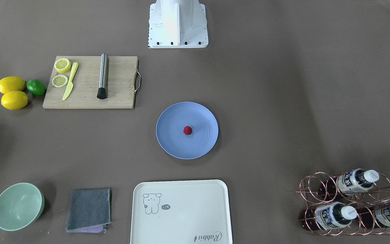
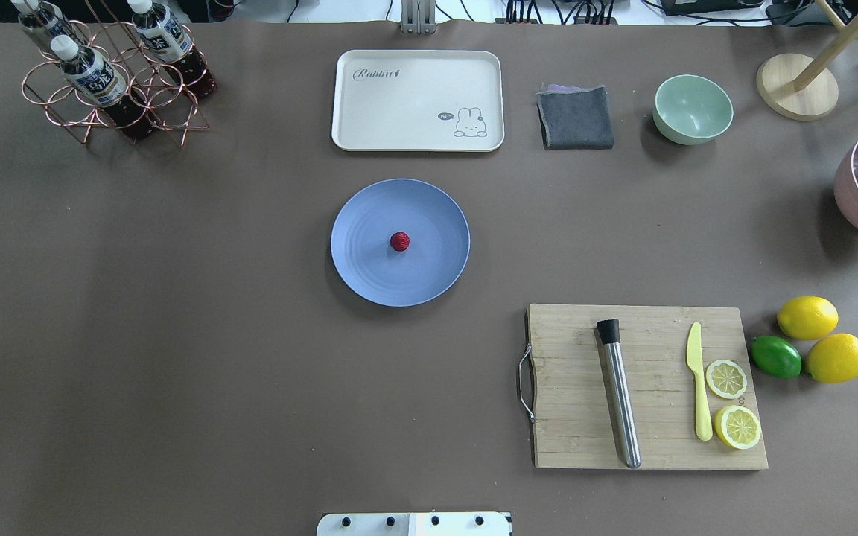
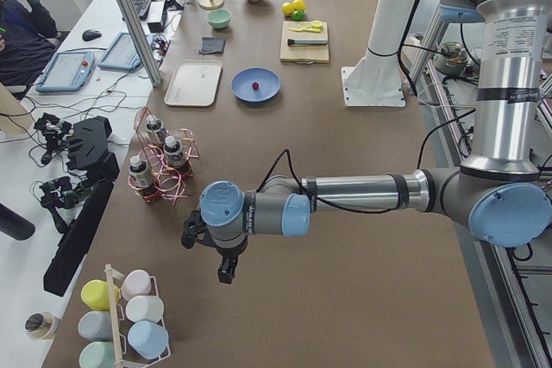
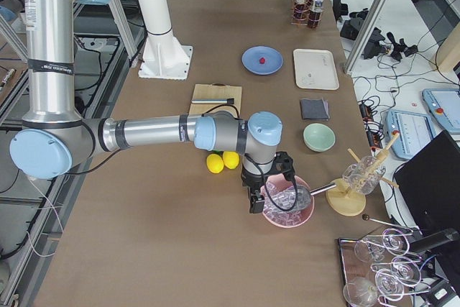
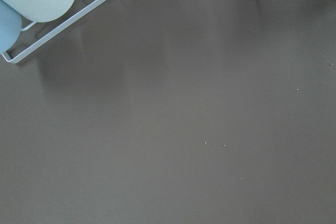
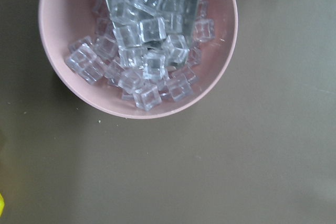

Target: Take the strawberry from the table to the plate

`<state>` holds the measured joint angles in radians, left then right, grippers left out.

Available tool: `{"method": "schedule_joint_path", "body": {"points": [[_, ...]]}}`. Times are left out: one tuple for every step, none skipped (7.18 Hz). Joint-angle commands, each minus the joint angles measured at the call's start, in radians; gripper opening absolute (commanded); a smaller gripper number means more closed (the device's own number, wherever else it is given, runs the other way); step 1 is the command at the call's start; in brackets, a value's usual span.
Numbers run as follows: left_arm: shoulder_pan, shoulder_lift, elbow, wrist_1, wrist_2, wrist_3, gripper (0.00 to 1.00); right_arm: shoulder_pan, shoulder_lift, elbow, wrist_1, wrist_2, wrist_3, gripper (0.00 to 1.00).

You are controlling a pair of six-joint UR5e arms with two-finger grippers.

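Note:
The small dark-red strawberry [image 1: 188,130] [image 2: 400,240] lies at the middle of the round periwinkle-blue plate [image 1: 170,137] [image 2: 366,264], which rests on the brown-grey table [image 1: 283,118]. Neither arm shows in the overhead or front views. In the exterior left view my left gripper [image 3: 226,271] hangs over the table's near end, far from the plate [image 3: 269,92]. My right gripper [image 4: 254,203] hovers at the opposite end, beside a pink bowl of ice. Both grippers are open. The wrist views show no fingers.
A wooden cutting board [image 2: 652,439] carries a steel muddler, a yellow knife and lemon slices; two lemons and a lime [image 2: 775,356] lie beside it. A cream tray [image 2: 418,100], grey cloth [image 2: 576,117], mint bowl [image 2: 693,109], bottle rack [image 2: 112,82] and ice bowl [image 6: 137,40] line the edges.

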<state>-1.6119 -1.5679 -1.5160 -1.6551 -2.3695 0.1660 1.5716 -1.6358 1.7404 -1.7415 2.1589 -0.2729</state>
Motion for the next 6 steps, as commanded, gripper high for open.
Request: {"method": "schedule_joint_path", "body": {"points": [[0.000,0.002,-0.004,0.008,0.001,-0.002,0.98,0.016,-0.018,-0.013,0.042,-0.018,-0.002,1.00],[0.000,0.003,-0.006,0.008,0.001,-0.002,0.98,0.015,-0.027,-0.030,0.060,-0.010,-0.002,1.00],[0.000,0.003,-0.003,0.005,0.000,-0.002,0.98,0.016,-0.029,-0.024,0.071,-0.010,-0.002,1.00],[0.000,0.005,-0.009,0.003,0.000,-0.002,0.98,0.016,-0.027,-0.028,0.073,-0.010,0.000,1.00],[0.000,0.005,-0.007,-0.002,0.001,-0.002,0.98,0.015,-0.027,-0.028,0.071,0.014,0.000,1.00],[0.001,0.008,-0.009,-0.002,0.000,-0.002,0.98,0.015,-0.027,-0.028,0.071,0.059,0.001,1.00]]}}
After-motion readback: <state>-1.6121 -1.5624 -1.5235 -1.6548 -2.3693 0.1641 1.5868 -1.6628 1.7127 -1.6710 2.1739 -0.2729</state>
